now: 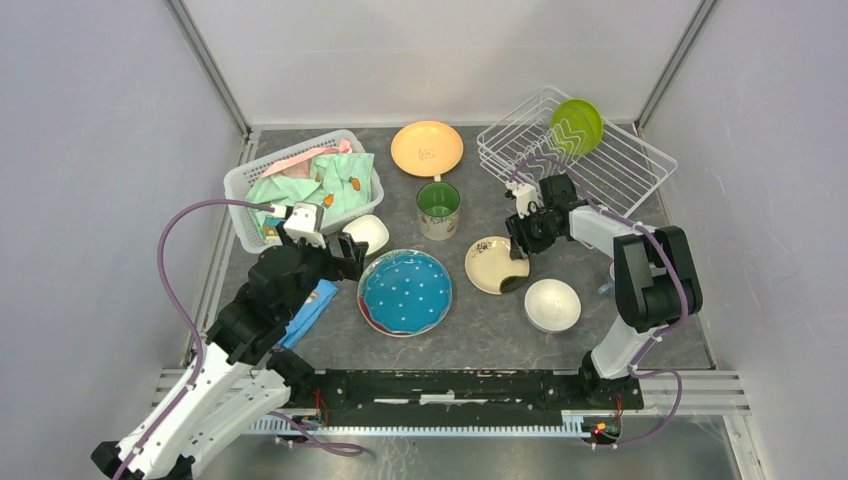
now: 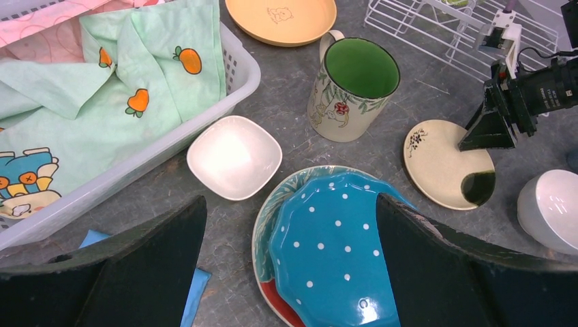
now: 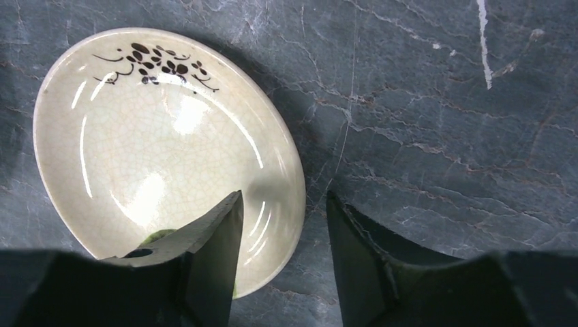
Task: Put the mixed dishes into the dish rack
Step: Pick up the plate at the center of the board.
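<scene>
While the left pincer (image 2: 292, 204) hangs wide apart above the blue plate (image 2: 327, 252) at mid-bench (image 1: 480, 330), the right pincer (image 3: 285, 204), fingers apart, straddles the cream plate's (image 3: 157, 150) rim unclamped. At the far right corner, the rack (image 1: 620, 170) holds a standing lime plate (image 1: 577, 125).

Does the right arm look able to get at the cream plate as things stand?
Probably yes: the right gripper is down at the cream plate, jaws apart astride its rim, and nothing lies in between.
</scene>
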You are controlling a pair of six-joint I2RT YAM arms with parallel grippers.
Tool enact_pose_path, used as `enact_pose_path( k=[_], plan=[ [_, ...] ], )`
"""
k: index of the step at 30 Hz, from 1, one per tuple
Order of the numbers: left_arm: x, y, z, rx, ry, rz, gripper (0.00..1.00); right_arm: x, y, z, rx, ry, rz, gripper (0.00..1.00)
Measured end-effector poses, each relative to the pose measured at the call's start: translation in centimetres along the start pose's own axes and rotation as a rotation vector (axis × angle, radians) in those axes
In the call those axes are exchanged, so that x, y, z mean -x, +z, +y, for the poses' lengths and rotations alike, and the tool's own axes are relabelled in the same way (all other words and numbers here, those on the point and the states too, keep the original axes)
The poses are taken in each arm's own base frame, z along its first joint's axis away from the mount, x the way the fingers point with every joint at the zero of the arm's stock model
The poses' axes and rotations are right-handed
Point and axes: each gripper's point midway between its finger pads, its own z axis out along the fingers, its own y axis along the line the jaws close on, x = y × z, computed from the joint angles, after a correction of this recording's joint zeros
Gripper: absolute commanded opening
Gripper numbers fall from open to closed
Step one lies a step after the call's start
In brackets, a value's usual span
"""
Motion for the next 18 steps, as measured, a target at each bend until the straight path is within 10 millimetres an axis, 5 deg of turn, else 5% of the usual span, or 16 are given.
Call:
enact_pose_path(
  k=[13, 18],
  plan=[
    [0.0, 0.0, 0.1, 0.004, 0.001, 0.0, 1.0, 0.2, 0.3, 0.3, 0.021, 0.009, -0.023, 0.01],
    [0.0, 0.0, 0.1, 0.003, 0.0, 0.0, 1.0, 1.1, -0.7, 0.8, 0.027, 0.021, -0.062, 0.0]
  ],
)
